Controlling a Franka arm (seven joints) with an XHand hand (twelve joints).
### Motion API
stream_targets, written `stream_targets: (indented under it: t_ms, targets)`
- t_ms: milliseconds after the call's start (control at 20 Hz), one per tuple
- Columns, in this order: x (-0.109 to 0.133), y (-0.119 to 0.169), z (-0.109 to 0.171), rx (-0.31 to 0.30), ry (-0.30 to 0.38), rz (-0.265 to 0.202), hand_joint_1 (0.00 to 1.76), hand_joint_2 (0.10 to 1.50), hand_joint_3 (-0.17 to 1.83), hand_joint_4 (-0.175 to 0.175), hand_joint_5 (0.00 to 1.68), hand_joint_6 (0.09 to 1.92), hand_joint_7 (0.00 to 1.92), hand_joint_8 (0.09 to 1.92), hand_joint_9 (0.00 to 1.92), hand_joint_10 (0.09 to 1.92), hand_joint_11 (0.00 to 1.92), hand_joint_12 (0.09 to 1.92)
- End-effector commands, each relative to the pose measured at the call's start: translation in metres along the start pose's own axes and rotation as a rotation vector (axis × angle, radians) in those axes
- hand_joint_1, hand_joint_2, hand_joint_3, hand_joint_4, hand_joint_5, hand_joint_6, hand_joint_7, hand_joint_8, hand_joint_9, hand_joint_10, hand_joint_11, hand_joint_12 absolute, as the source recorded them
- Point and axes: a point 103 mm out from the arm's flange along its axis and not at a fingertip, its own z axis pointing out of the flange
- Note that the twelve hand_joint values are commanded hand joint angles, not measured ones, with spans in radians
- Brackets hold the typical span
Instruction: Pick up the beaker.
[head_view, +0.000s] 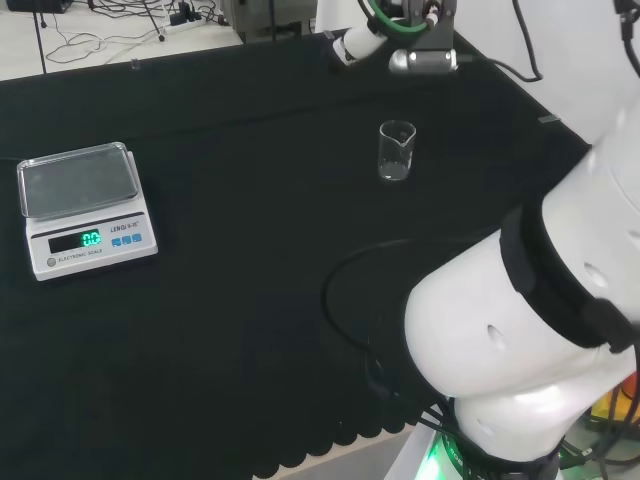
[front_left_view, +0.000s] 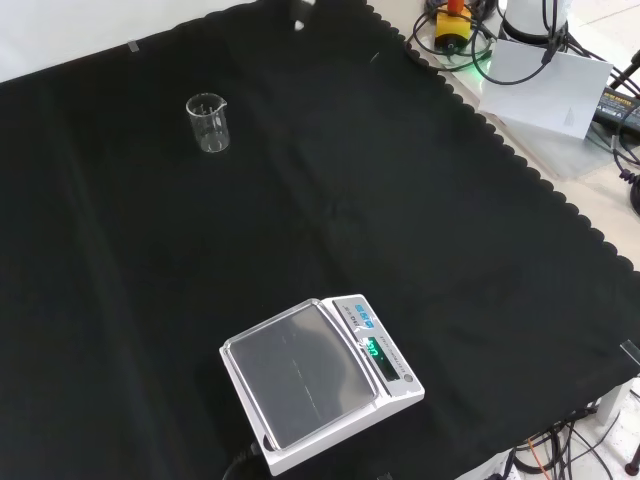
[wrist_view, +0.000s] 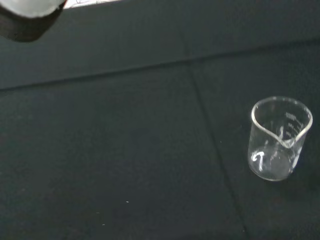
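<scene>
Beaker first, since it is the nearest thing to the wrist camera: we see it upright on the black cloth, clear glass, empty as far as we can judge, its pour spout turned toward that camera. Nothing touches it. A blurred white and black part of the hand sits at the edge of that same view, well apart from the glass; we cannot tell from it whether the fingers are spread or curled.

Farther out, in the front view, we find the beaker standing alone toward the upper left of the cloth, with the scale well apart from it, near the bottom edge. In the head view the beaker stands above centre and the scale far off at the left, its display lit.

Risks as we judge them:
- The glass is light and free-standing; a finger arriving off-centre could tip it or skate it across the cloth.
- It is transparent against black, so its rim and wall are hard to place; a misjudged approach could come down on the rim.
- The spout breaks the round wall; a finger closing on it may slip.
- The smooth wall may slide out on the lift.
</scene>
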Motion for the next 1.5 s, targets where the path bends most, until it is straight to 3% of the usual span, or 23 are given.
stream_targets:
  t_ms: [50,200,400,600,850,1050,1500]
  targets:
    - [-0.065,0.055,0.062,0.008,0.098,0.097,0.67,0.71,0.25,0.023,0.13,0.09,0.02,0.71,0.03,0.86,0.00,1.09]
    - [-0.080,0.060,0.094,0.046,0.148,0.132,0.67,0.71,0.25,0.025,0.13,0.09,0.02,0.71,0.03,0.86,0.00,1.09]
    - [-0.087,0.068,0.124,0.056,0.141,0.158,0.67,0.71,0.25,0.028,0.13,0.09,0.02,0.71,0.03,0.86,0.00,1.07]
    - [-0.085,0.081,0.144,0.000,0.120,0.153,0.67,0.72,0.23,0.036,0.11,0.09,0.00,0.65,0.01,0.86,0.00,0.97]
    - [-0.080,0.099,0.173,0.019,0.121,0.128,0.67,0.72,0.22,0.040,0.09,0.09,0.00,0.62,0.00,0.85,0.00,0.93]
    - [-0.080,0.108,0.189,0.034,0.115,0.121,0.67,0.72,0.22,0.044,0.08,0.09,0.00,0.59,0.00,0.85,0.00,0.91]
    - [-0.098,0.123,0.195,0.042,0.120,0.164,0.67,0.73,0.21,0.053,0.05,0.09,0.00,0.56,0.00,0.82,0.00,0.88]
